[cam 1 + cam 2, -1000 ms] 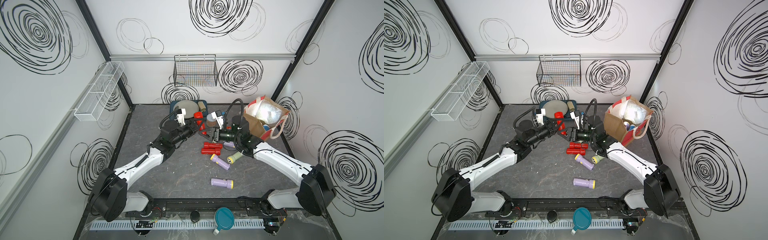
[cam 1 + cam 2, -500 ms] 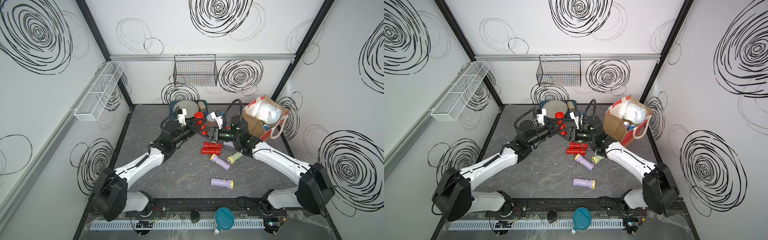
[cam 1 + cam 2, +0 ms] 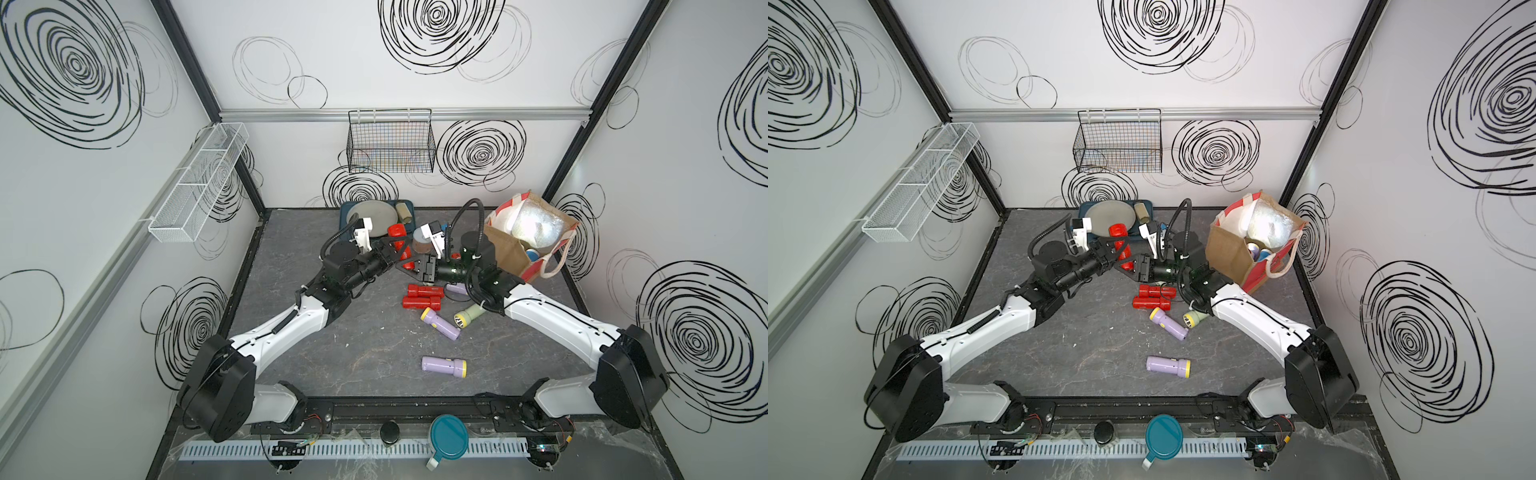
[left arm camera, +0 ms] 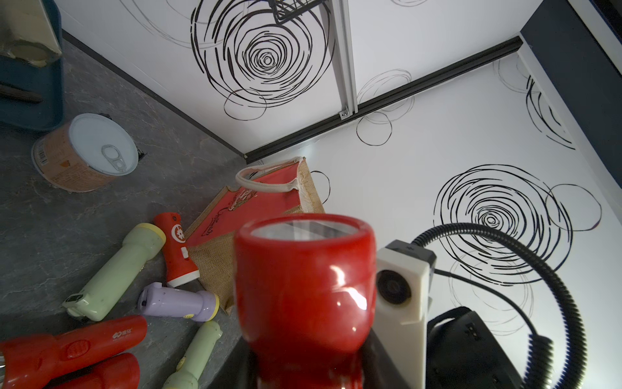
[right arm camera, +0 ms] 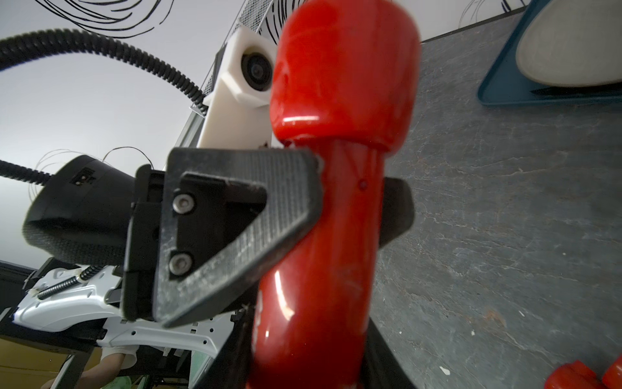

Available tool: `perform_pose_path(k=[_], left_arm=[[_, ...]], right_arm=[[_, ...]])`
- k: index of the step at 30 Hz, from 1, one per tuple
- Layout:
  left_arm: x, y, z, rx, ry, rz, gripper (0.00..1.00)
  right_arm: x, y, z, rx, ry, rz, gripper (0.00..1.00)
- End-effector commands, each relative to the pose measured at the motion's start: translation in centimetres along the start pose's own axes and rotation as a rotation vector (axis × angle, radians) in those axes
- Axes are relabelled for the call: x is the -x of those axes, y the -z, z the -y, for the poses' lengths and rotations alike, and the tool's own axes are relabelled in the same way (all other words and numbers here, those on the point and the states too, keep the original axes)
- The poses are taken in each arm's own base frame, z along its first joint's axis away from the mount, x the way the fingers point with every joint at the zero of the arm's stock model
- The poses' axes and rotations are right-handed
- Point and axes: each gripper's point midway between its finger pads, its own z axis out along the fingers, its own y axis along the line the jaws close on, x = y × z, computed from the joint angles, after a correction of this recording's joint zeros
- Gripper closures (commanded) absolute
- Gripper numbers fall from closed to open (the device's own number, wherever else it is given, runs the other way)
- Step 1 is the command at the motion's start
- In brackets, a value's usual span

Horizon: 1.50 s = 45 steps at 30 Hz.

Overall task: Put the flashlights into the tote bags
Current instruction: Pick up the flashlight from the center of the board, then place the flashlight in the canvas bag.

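A red flashlight (image 3: 398, 231) hangs above the floor at the back middle, held between both arms. My left gripper (image 4: 309, 370) is shut on its body just below the head. My right gripper (image 5: 309, 370) is shut on the tail end, jaws against both sides. A left finger (image 5: 242, 219) shows pressed on the body. The brown jute tote bag (image 3: 507, 249) stands open at the back right. On the floor lie red flashlights (image 3: 424, 296), a lilac one (image 3: 440, 324), another lilac one (image 3: 444, 366) and a pale green one (image 3: 469, 316).
A blue tray (image 3: 344, 212) with a grey plate and a beige cylinder (image 3: 402, 210) sits at the back. A white-lidded tin (image 4: 87, 151) stands near it. A black wire basket (image 3: 390, 141) and a white mesh shelf (image 3: 199, 183) hang on the walls.
My right gripper has narrowed onto the tail of the red flashlight that my left gripper holds. The left arm has barely moved.
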Motion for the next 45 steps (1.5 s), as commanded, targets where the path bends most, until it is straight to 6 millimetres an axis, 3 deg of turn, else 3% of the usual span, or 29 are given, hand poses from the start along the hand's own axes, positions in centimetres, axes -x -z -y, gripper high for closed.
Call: perform_pose_path(k=[1,3,5,9,13,19,25,30,35,45], left_arm=[[0.9,0.5,2.7,-0.098,-0.024,0.029,0.42],[1.1,0.6,2.8,-0.102,-0.031,0.032,0.18],[1.2,0.7,2.9,-0.104,-0.037,0.032,0.01],[1.4,1.4,2.8,-0.099,-0.051,0.040,0.01],[1.5,2.4,1.4,-0.032,-0.082,0.046,0.01],[-0.6,2.9,-2.1,0.244,-0.304,-0.073,0.01],[-3.0,2.8,-2.5,0.339,-0.450,-0.160,0.01],[-4.1,2.5,-2.0,0.332,-0.472,-0.174,0.01],[-5.2,2.1,-1.5,0.342,-0.517,-0.205,0.01],[-6.8,1.5,-0.9,0.349,-0.568,-0.245,0.01]], right_arm=[[0.7,0.8,1.0,-0.110,0.045,0.042,1.00],[0.7,1.3,1.9,-0.170,0.043,0.050,1.00],[0.7,1.9,2.6,-0.229,0.042,0.061,1.00],[1.8,3.9,3.6,-0.358,0.054,0.129,1.00],[3.6,5.9,4.0,-0.475,0.069,0.189,1.00],[7.0,9.0,4.0,-0.617,0.082,0.260,1.00],[10.7,13.1,5.6,-0.760,0.038,0.311,1.00],[13.5,18.2,8.3,-0.901,-0.026,0.375,1.00],[15.0,23.0,11.8,-1.010,-0.098,0.442,1.00],[16.7,28.1,18.9,-1.119,-0.189,0.496,1.00]])
